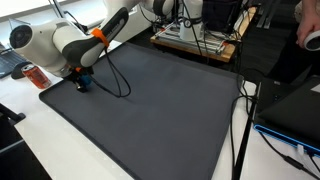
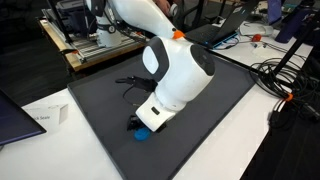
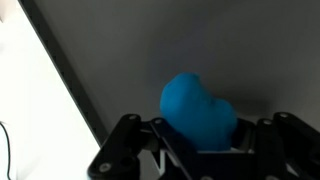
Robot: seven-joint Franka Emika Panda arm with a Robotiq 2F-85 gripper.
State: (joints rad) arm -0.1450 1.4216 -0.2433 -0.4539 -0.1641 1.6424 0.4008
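Blue lump [image 3: 198,112]: rounded, probably soft, light, grippy. Lies near bench [image 1: 40,135] edge. Pincer [image 3: 205,142] nearly shut, closing with it between the fingers.

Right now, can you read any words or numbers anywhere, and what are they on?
No text can be read clearly anywhere.
Blue thing at the gripper: plain, no print.
White paper: the print is faint and only partly readable.
Orange thing beside the dark mat: too small to read.
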